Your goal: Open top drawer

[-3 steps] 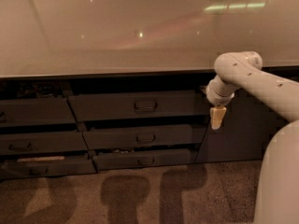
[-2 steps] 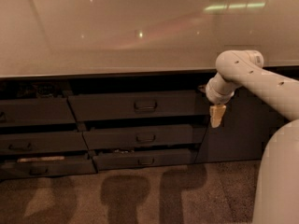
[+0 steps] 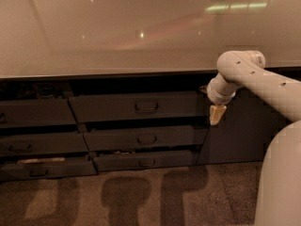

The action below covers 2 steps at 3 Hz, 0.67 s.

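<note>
Dark grey top drawer (image 3: 113, 108) sat in the centre column, right under the overhanging edge of the pale glossy surface (image 3: 117, 36). Long flat front, small loop handle (image 3: 146, 106) mid-front. A black gap ran along above the front, and nothing of the drawer's inside showed.

Two more dark fronts sat below it, the middle drawer (image 3: 117, 139) and the bottom drawer (image 3: 122, 161). Each looked narrower than the one above and carried a similar handle. Left-hand drawers (image 3: 33, 114) formed a second stack. A pale strip (image 3: 40, 160) showed in the gap above the lowest one.

White arm (image 3: 256, 76) came in from the right, elbow high, wrist turned down. The tan hand (image 3: 215, 114) hung pointing at the floor, just beside the right end of the top drawer's front, about level with it, at the seam with the plain dark cabinet panel (image 3: 235, 131). It was well apart from the handle and held nothing. Couldn't tell its opening from this angle.

White robot body (image 3: 282, 178) filled the lower right corner. Brown speckled floor (image 3: 70, 211) ran along the bottom, with three blocky shadows (image 3: 122, 197) cast on it in front of the drawers. Ceiling lights reflected as streaks in the surface top.
</note>
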{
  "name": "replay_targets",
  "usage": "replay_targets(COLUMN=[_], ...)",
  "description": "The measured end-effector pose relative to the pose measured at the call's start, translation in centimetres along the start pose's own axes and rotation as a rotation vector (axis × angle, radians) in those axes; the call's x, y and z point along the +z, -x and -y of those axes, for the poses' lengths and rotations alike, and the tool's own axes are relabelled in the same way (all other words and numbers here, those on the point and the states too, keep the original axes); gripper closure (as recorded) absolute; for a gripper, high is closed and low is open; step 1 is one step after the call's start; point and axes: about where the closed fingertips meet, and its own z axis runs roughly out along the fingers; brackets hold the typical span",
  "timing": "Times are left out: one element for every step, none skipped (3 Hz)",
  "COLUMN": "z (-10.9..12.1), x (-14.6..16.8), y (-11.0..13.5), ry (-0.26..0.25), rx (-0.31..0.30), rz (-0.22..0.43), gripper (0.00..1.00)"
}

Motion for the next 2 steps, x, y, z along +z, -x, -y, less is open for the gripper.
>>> replay_targets(z=[0.0,0.0], x=[0.0,0.01], y=[0.0,0.0], ry=[0.0,0.0], rx=[0.0,0.0], rz=[0.0,0.0], gripper=[0.4,0.64])
